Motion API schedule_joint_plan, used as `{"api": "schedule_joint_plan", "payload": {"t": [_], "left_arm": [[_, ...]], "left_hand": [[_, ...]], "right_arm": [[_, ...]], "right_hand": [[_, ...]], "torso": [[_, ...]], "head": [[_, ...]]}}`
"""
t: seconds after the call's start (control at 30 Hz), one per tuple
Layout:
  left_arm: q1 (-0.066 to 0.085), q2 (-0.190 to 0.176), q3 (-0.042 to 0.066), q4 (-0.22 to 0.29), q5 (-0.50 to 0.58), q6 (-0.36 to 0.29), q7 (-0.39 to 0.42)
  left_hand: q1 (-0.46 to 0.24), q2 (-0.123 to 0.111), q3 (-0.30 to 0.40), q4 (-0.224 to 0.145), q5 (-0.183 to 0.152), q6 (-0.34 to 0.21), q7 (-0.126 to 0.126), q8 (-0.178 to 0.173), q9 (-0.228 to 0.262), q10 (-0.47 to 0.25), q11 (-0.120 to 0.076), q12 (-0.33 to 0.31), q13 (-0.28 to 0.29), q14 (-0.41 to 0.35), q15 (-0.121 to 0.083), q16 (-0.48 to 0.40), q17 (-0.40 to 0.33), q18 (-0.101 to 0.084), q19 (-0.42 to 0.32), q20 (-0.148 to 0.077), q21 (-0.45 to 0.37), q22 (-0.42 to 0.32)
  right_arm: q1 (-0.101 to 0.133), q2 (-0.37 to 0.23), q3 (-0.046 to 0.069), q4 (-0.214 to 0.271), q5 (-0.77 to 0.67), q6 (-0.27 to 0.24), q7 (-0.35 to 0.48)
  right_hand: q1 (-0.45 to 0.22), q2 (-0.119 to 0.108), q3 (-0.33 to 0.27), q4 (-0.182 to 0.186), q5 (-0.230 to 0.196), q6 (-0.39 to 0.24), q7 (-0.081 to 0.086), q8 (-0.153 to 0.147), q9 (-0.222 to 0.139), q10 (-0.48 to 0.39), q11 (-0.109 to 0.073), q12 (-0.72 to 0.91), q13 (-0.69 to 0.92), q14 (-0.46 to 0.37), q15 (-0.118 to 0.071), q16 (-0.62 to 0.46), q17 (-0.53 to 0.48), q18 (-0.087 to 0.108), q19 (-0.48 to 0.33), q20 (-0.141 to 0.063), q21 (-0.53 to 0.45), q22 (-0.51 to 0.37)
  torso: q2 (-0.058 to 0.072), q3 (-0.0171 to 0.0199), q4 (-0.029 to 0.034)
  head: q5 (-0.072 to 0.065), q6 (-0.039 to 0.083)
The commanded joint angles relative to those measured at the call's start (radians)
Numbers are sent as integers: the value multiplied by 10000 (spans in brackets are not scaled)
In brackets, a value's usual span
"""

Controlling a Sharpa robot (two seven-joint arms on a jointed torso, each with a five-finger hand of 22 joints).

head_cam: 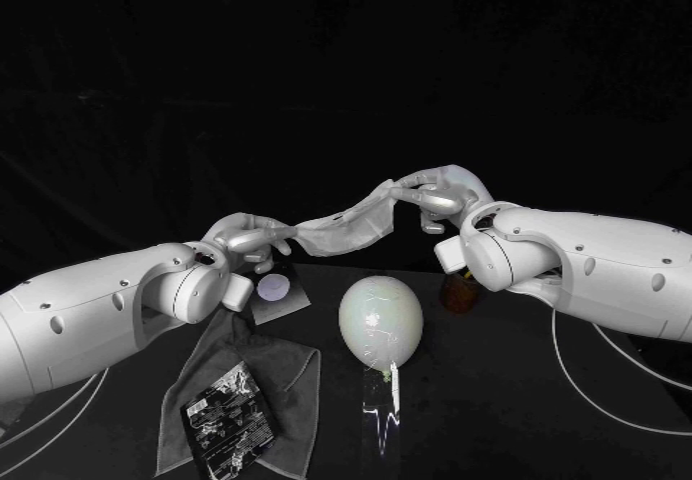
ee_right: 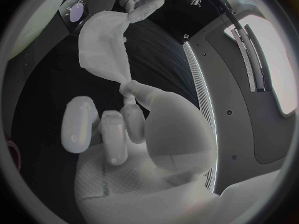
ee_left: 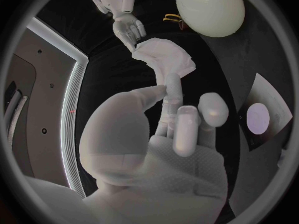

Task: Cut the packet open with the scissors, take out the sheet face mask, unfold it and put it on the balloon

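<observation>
**Near edge.** The opened packet point(head_cam: 224, 410) lies on a grey cloth point(head_cam: 289, 365) on the surface point(head_cam: 505, 400), away from the work. No hazard noted.

**Centre.** The balloon point(head_cam: 379, 318) rests on the surface, held by a strip of clear tape. Judged risk: any sideways brush from the sheet or a forearm as they come down could tilt it, and the sheet would land off-centre or on the surface.

**Beyond and above the balloon.** The sheet face mask point(head_cam: 346, 225) hangs in the air, strung between both hands. The left hand point(head_cam: 242, 243) pinches one end between thumb and a finger. The right hand point(head_cam: 433, 200) pinches the other end the same way, with its remaining fingers loose. The sheet is only partly opened: narrow and twisted near each pinch, broader in the middle.

**Judged risks.**
- Both holds are small and sit at the very edge, so a damp sheet could slip out.
- Pulling the hands further apart to flatten the folds could tear it.
- Layers clinging together may stop it spreading.
- If it is lowered while bunched, it would drape as a strip rather than cover the balloon.
</observation>
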Motion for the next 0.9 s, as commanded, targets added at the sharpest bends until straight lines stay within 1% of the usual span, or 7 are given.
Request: {"api": "schedule_joint_plan", "payload": {"t": [0.03,0.33,0.5,0.9], "left_arm": [[-7,50,9,15,150,8,22],[-23,80,4,-8,-106,22,-107],[-33,98,0,-36,-222,26,-215],[-104,167,-7,-196,-468,-4,-528]], "left_hand": [[-25,77,743,-648,24,26,10,0,771,25,-28,40,11,366,-59,15,-25,-142,-3,-3,-3,-49],[-36,83,752,-634,19,17,12,-9,778,12,-26,35,11,365,-57,14,-25,-144,-1,-2,1,-40],[-36,84,753,-633,18,16,11,-9,779,11,-27,35,11,368,-57,19,-12,-146,4,-2,5,-32],[-35,84,756,-633,17,15,10,-11,781,9,-28,34,12,367,-57,19,-12,-147,7,-2,8,-26]], "right_arm": [[7,21,13,28,29,178,117],[7,32,15,14,33,144,131],[7,27,19,21,55,111,156],[7,0,42,70,101,76,181]], "right_hand": [[57,47,24,-34,23,70,2,128,156,21,-16,17,793,1048,-72,69,2508,7,47,17,25,1741],[58,44,32,-42,23,67,2,130,156,17,-16,8,786,1046,-72,66,2500,11,37,17,3,1735],[58,44,32,-42,23,67,2,130,156,17,-16,8,786,1046,-72,66,2500,11,37,17,3,1735],[57,45,50,-57,24,64,3,134,157,12,-16,-4,779,1046,-73,66,2498,11,38,15,7,1736]], "torso": [[-3,-6,-2],[-1,4,5],[-2,1,-5],[0,0,-3]], "head": [[3,-12],[1,-1],[3,-7],[2,-7]]}}
